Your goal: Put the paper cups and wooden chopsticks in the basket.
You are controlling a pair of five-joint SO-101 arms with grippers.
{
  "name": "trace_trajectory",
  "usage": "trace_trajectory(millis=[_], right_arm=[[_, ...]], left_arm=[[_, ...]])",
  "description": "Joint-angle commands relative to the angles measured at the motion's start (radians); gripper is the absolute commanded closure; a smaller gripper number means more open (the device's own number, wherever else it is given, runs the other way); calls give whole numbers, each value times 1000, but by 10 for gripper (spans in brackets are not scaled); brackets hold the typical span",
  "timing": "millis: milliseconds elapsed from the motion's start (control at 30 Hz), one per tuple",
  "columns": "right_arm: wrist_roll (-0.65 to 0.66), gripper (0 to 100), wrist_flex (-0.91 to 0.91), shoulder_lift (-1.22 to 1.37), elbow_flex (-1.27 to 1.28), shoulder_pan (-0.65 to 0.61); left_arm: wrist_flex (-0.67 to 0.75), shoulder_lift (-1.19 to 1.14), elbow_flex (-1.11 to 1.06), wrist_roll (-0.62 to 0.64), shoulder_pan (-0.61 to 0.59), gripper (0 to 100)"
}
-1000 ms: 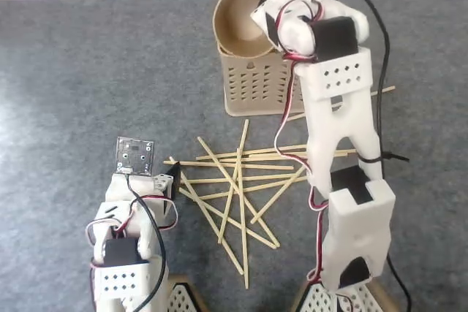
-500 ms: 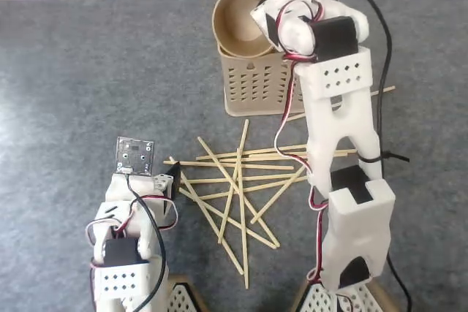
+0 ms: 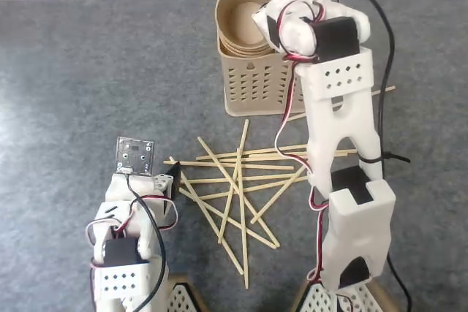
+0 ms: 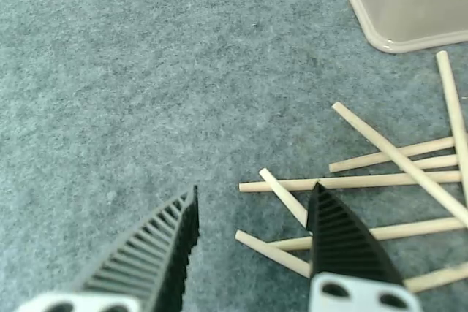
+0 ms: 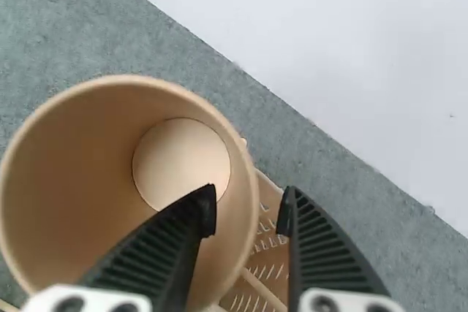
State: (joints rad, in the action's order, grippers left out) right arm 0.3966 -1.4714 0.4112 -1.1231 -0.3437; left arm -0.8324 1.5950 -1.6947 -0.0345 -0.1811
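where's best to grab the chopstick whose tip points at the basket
Probably its bare end nearest the basket. That part of the chopstick lies flat on the carpet alone, while farther along others cross it. Come straight down from above, straddling its width.

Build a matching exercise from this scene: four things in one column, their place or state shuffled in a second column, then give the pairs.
Things
1. cups
2. chopsticks
3. left gripper
4. basket

Place or state
A. open, beside chopstick ends
B. scattered on the carpet
C. has slotted walls
D. stacked, standing in the basket

Pairs: 1-D, 2-B, 3-A, 4-C
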Motion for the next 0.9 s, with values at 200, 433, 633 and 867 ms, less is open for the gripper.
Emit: trace_trajectory(millis=[200, 433, 633, 867], right_arm=[[-6, 842, 211, 44, -17, 27], [-6, 843, 252, 36, -20, 38], [-8, 843, 159, -85, -18, 36], [-8, 843, -111, -211, -18, 41]], left_arm=[[17, -5, 5, -9, -5, 772], [17, -3, 5, -9, -5, 772], [17, -2, 5, -9, -5, 772], [17, -2, 5, -9, -5, 772]])
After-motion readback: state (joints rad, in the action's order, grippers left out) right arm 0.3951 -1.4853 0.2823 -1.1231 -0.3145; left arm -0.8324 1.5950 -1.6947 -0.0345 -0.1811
